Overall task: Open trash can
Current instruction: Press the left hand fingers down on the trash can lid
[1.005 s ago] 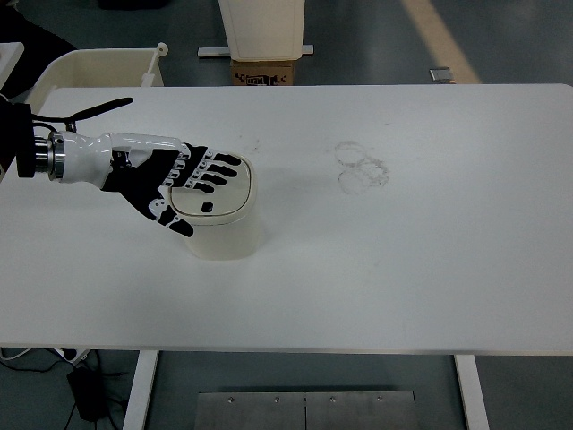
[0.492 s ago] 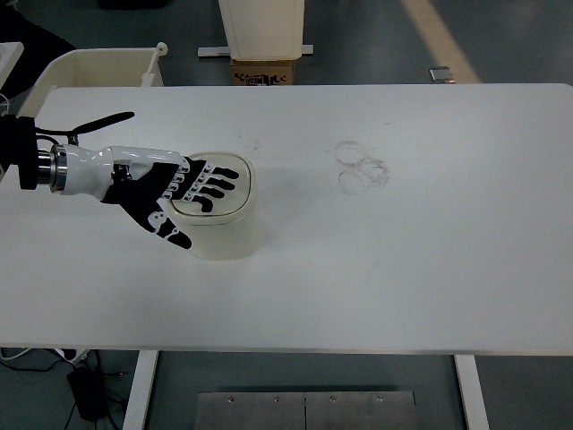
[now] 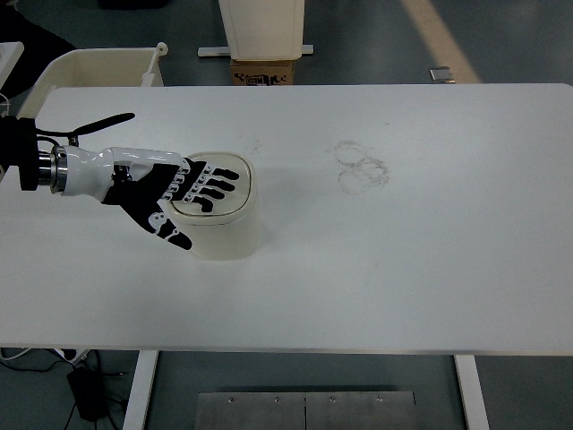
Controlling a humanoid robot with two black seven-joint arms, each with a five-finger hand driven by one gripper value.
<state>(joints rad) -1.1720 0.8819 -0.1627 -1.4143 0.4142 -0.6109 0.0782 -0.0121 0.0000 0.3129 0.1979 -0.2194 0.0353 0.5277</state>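
My left hand (image 3: 170,193) lies flat with fingers (image 3: 213,185) spread, gripping nothing, resting across the lid of the cream trash can (image 3: 224,224) standing left of centre on the white table (image 3: 403,260).

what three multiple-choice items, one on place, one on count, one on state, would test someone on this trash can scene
1. Where on the white table does the cream rounded-square trash can stand?
A left part
B right edge
C dead centre

2. How many robot hands are in view?
A none
B one
C two

3. How is the black-and-white left hand posed?
A fist beside the can
B fingers spread flat over the can's lid
C pinching a bag

Key: 1 A, the can stands well left of the table's middle. 2 B, only the arm from the left edge shows. 3 B, the fingers lie extended across the lid.
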